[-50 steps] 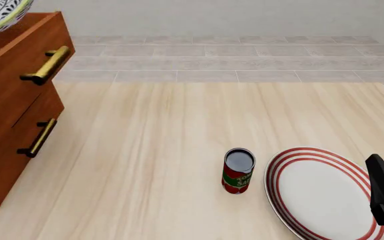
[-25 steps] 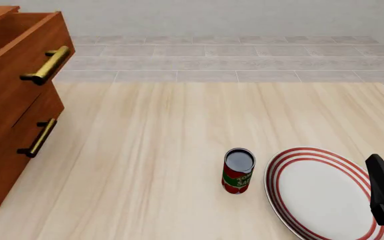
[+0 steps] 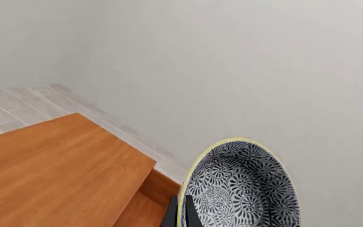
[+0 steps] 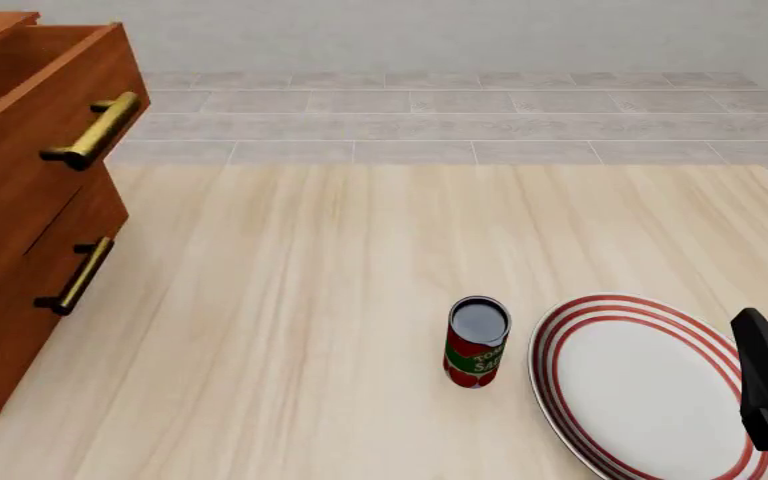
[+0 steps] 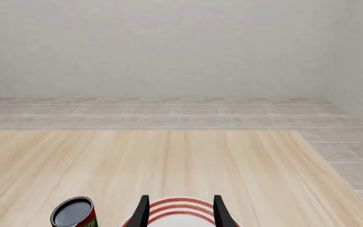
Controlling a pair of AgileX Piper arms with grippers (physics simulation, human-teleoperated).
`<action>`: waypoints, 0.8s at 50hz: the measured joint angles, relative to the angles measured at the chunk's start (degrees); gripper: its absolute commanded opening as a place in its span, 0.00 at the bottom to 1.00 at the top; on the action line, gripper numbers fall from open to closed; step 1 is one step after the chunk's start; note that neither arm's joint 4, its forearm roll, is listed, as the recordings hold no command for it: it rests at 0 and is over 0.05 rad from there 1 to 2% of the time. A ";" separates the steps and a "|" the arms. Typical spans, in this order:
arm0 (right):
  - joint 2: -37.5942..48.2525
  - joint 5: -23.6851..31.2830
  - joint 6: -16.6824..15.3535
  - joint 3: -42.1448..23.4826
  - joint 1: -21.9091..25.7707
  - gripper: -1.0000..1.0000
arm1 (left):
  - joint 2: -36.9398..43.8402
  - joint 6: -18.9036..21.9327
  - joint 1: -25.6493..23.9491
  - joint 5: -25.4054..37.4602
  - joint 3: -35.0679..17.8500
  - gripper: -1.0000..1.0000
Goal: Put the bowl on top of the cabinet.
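— Pale wood table [image 4: 317,300], grey tiled floor beyond it, plain grey wall behind. What stands on it?

— At the left, the cabinet [image 4: 24,210], reddish-brown with brass bar handles. Near the right edge, a red-ringed white plate [image 4: 638,385], with a can [image 4: 476,341] upright just beside it; its red and green label carries white letters too small to read.

— And the bowl?

— Only the left wrist view shows it. The bowl [image 3: 241,187], blue-grey floral with a yellowish rim, is tilted above the cabinet's top, its rim clamped by the left gripper [image 3: 180,215].

— The right gripper?

— The right gripper [image 5: 181,213] hangs over the plate, fingers spread, holding nothing.
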 measured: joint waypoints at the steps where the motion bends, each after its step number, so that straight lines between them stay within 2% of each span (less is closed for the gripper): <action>1: 0.00 0.00 0.00 0.00 0.00 1.00 | 0.27 -0.20 0.23 -0.17 -0.03 0.00; 40: 0.00 0.00 0.00 0.00 0.00 1.00 | 5.97 -6.15 5.99 -2.51 -3.18 0.00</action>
